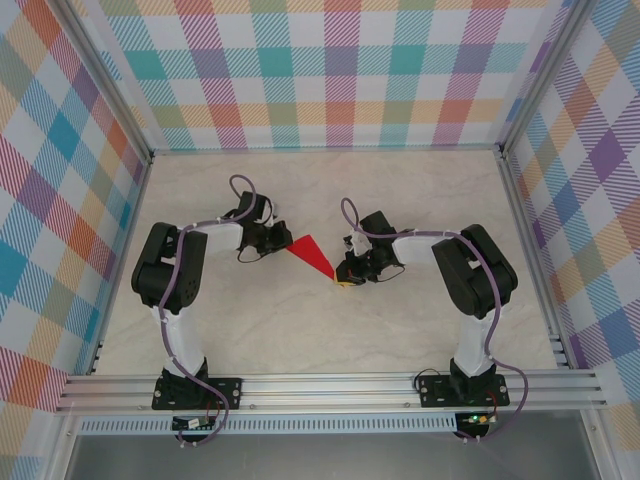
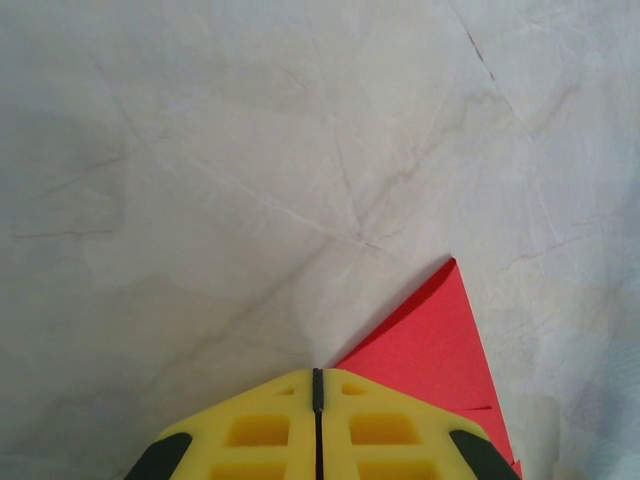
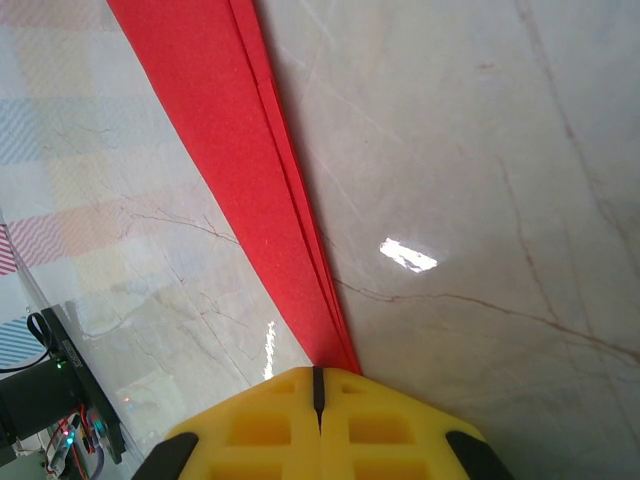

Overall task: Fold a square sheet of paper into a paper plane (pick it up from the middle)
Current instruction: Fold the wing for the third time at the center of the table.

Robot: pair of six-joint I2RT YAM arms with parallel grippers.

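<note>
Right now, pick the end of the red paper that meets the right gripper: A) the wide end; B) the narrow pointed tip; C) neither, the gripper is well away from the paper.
B: the red paper narrows to a point right at the shut right gripper, while its wide end faces the left gripper.

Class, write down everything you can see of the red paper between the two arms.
The red paper is a plain, matte, bright red sheet folded into a long narrow triangle; layered edges show along one side. Its narrow tip is pinched in the shut right end effector, and its wide end lies on the table beside the shut left end effector, so it spans the gap between them.
</note>
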